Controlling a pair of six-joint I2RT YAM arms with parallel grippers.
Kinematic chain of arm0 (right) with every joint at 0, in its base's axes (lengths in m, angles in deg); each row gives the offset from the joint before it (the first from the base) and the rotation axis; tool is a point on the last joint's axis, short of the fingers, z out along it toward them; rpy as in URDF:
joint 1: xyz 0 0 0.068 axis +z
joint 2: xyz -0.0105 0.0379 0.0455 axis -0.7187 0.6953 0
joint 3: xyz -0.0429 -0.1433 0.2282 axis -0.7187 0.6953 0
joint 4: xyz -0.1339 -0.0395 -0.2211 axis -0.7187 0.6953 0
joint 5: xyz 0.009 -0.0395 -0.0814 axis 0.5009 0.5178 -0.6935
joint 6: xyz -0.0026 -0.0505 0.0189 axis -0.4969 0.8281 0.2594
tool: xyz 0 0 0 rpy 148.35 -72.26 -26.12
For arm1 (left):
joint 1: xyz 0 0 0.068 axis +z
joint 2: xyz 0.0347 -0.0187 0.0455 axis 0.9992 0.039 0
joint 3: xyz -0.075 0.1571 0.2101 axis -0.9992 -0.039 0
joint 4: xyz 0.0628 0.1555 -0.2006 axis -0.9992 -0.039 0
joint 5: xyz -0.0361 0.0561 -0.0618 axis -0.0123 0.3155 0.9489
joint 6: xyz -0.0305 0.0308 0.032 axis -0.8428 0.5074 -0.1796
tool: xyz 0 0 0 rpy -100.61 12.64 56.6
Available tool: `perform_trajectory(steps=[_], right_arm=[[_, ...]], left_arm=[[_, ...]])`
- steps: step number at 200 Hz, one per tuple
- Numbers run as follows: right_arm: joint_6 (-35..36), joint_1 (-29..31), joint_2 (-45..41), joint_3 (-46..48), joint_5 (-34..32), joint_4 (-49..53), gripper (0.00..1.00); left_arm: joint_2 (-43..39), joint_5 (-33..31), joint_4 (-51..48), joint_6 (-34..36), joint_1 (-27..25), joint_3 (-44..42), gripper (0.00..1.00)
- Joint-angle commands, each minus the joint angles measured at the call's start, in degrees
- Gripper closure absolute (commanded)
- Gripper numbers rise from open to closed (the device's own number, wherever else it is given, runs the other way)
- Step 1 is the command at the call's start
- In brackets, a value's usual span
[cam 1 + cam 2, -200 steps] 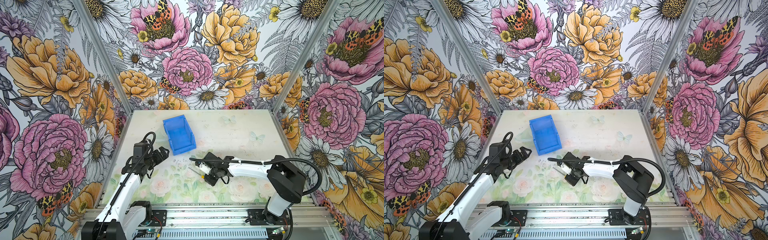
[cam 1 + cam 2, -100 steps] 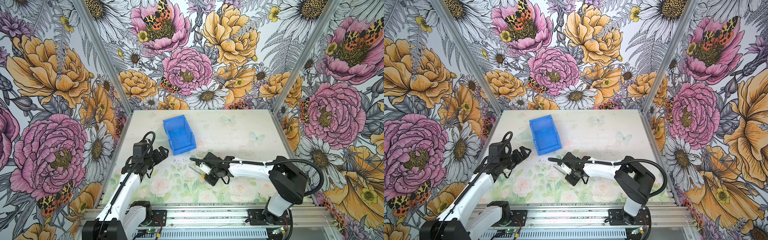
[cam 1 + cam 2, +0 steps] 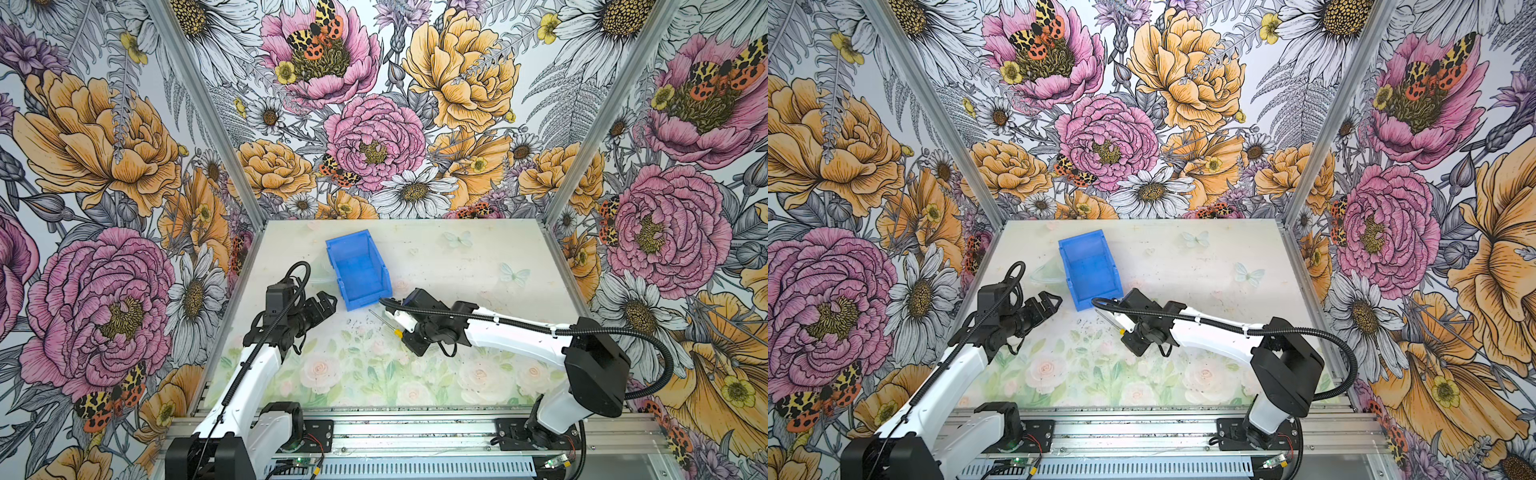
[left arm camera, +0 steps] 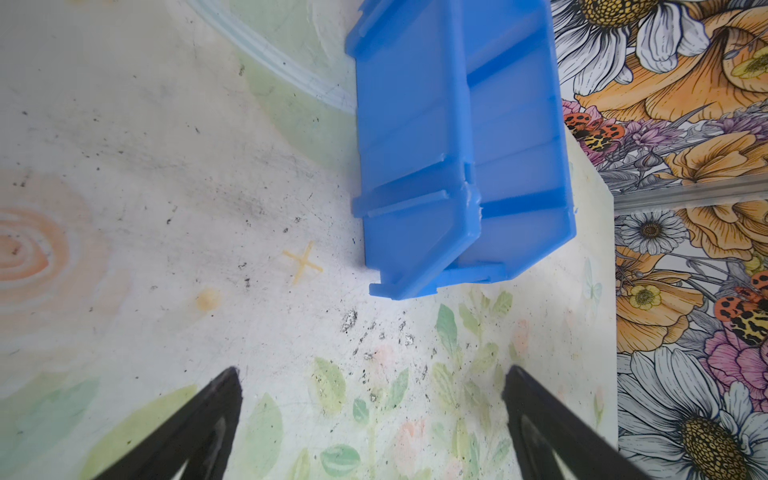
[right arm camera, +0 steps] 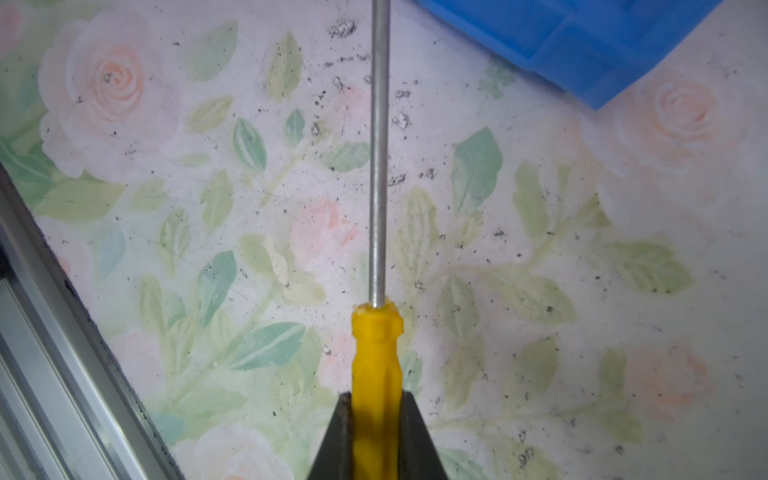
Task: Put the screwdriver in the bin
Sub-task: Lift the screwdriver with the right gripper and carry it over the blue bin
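Screwdriver (image 5: 376, 353) — slim, yellow plastic handle, silver shaft — pinched in right gripper (image 5: 376, 401); carry step, likely; next, clear wall of bright blue plastic bin (image 3: 359, 270).

The right tool (image 3: 401, 333) grips the screwdriver (image 3: 382, 320), its thin shaft just before the bin (image 3: 357, 270).

No text, label or number is legible.

Yellow-handled screwdriver (image 5: 376, 353), handle pinched in right end effector (image 5: 376, 401), silver shaft reaching near blue bin (image 3: 359, 270), bin upright
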Motion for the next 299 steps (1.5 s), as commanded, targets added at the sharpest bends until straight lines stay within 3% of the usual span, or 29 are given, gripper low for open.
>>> perform_trajectory(steps=[1, 108, 209, 299], right_arm=[[0.1, -0.3, -0.5, -4.9, -2.8, 0.2, 1.00], [-5.2, -7.3, 7.4, -21.7, -3.7, 1.5, 1.00], [-10.3, -9.8, 17.1, -35.5, -2.4, 1.5, 1.00], [-13.9, -11.4, 31.1, -53.3, -1.4, 1.3, 1.00]], left_arm=[[-0.5, 0.5, 1.6, 2.4, 0.6, 1.2, 0.01], [-0.8, -0.7, 0.3, 5.8, 3.3, 5.3, 0.01], [-0.6, 0.7, 4.1, 6.4, 6.1, 4.6, 0.01], [1.3, 0.8, 6.3, 5.7, 7.1, 4.5, 0.01]])
